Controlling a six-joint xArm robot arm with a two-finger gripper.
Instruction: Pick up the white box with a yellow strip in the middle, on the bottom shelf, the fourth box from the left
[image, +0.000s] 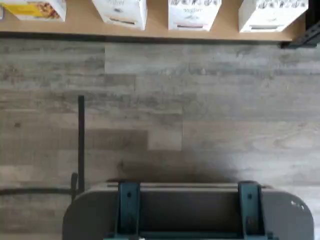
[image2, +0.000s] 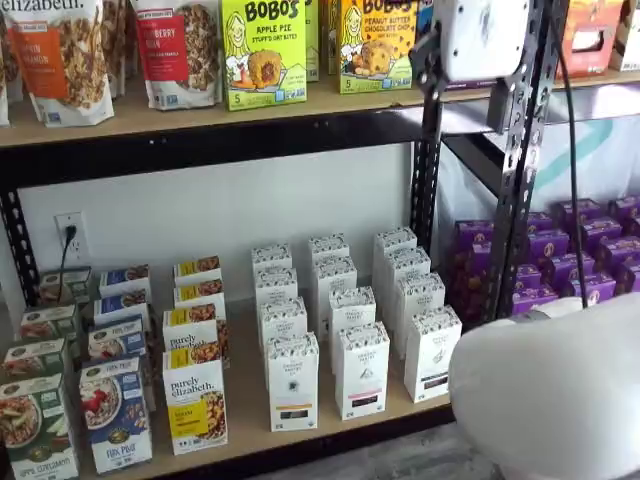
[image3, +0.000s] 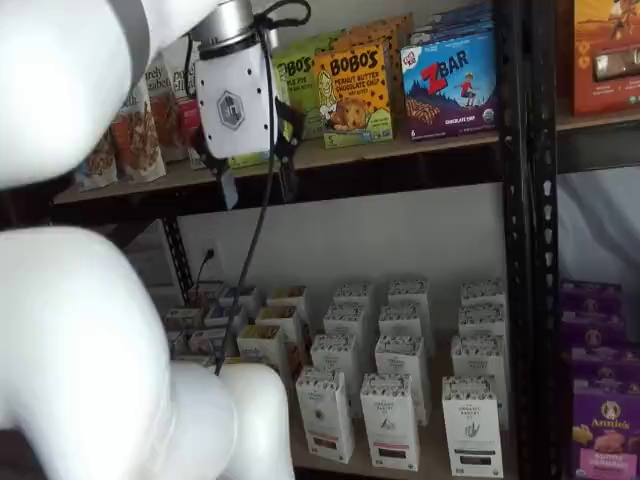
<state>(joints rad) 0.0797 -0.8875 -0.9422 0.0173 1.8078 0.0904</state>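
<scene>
The white box (image2: 293, 385) stands at the front of the bottom shelf (image2: 245, 425), just right of a "purely elizabeth" box (image2: 195, 405). It also shows in a shelf view (image3: 325, 415) and in the wrist view (image: 121, 12) at the shelf's front edge (image: 75, 22). More like white boxes stand behind it and to its right. My gripper (image3: 256, 178) hangs high in front of the upper shelf, well above and clear of the white box. A gap shows between its two fingers and nothing is in them. Its white body (image2: 480, 35) shows in both shelf views.
The upper shelf holds Bobo's boxes (image2: 263, 50) and granola bags (image2: 60, 60). A black upright (image2: 428, 190) stands right of the white boxes, with purple boxes (image2: 580, 250) beyond it. My white arm (image3: 90, 330) fills the foreground. The wood-look floor (image: 200, 110) lies before the shelf.
</scene>
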